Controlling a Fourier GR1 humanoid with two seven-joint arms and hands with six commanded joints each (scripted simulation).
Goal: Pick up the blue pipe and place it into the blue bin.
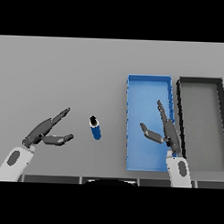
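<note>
A short blue pipe point(95, 128) with a dark, white-ringed end lies on the grey table, just left of the blue bin point(150, 87). My right hand point(167, 131) hovers over the bin's right half, fingers straight and thumb spread toward the left, holding nothing. My left hand point(43, 131) rests open at the lower left, its fingers pointing toward the pipe from a short way off. Nothing lies inside the blue bin that I can see.
A black bin point(202, 82) with a grey floor stands directly right of the blue bin, their walls nearly touching. Grey tabletop stretches behind and to the left of the pipe.
</note>
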